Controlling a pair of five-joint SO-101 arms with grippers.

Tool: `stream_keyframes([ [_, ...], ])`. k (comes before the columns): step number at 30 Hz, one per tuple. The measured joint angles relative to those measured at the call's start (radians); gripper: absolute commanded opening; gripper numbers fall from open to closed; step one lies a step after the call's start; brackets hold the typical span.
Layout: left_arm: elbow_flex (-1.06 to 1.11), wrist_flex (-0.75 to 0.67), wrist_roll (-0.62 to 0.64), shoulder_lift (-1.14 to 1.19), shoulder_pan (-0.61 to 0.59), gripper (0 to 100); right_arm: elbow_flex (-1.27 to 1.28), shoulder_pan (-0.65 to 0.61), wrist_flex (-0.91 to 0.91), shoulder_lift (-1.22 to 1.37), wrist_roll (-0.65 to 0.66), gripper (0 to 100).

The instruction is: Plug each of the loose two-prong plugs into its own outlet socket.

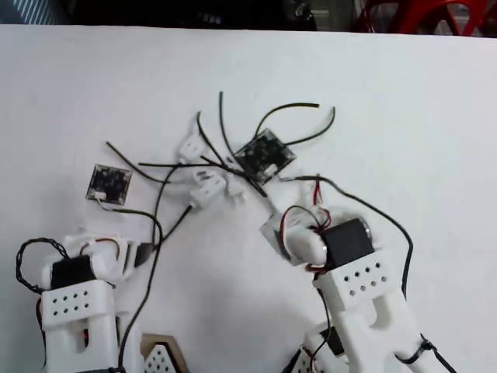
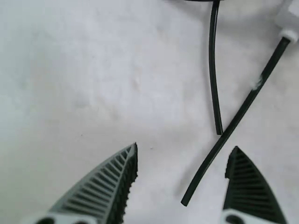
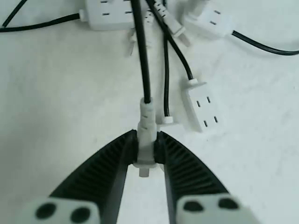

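My right claw (image 3: 145, 140) is clamped on a white plug (image 3: 146, 122), and the plug's black cord (image 3: 141, 56) runs off into the tangle. An outlet socket (image 3: 202, 108) lies just beside it. A second socket (image 3: 110, 11) and a third socket (image 3: 212, 19) lie beyond, with cords crossing between them. My left claw (image 2: 184, 150) stands open, gripping nothing, with a black cable (image 2: 243, 109) lying between its tips. A small circuit board (image 1: 264, 155) is mounted on each of my arms, above the white table (image 1: 404, 85). A red chair frame (image 1: 435, 15) shows behind.

White table (image 1: 435, 93), red frame (image 1: 392, 14) behind
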Motion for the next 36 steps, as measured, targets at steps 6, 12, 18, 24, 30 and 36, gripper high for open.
stream_keyframes([
  [6, -0.066, 0.0, 0.069, 0.0, 0.071, 30, 0.0, -0.064, -0.032, -0.011, -0.064, 1.6],
  [12, -0.089, 0.0, 0.095, 0.0, 0.13, 30, 0.003, -0.066, -0.057, -0.071, -0.115, 1.9],
  [18, -0.084, 0.0, 0.095, 0.0, 0.13, 30, 0.101, -0.066, -0.072, -0.098, -0.14, 1.9],
  [24, -0.057, 0.0, 0.095, 0.0, 0.13, 30, 0.143, -0.066, -0.127, 0.009, -0.161, 2.9],
  [30, -0.055, 0.0, 0.095, 0.0, 0.13, 30, 0.137, -0.071, -0.19, 0.21, -0.161, 10.9],
  [36, -0.055, 0.0, 0.094, 0.0, 0.13, 30, 0.003, -0.071, -0.184, 0.427, -0.161, 11.1],
])
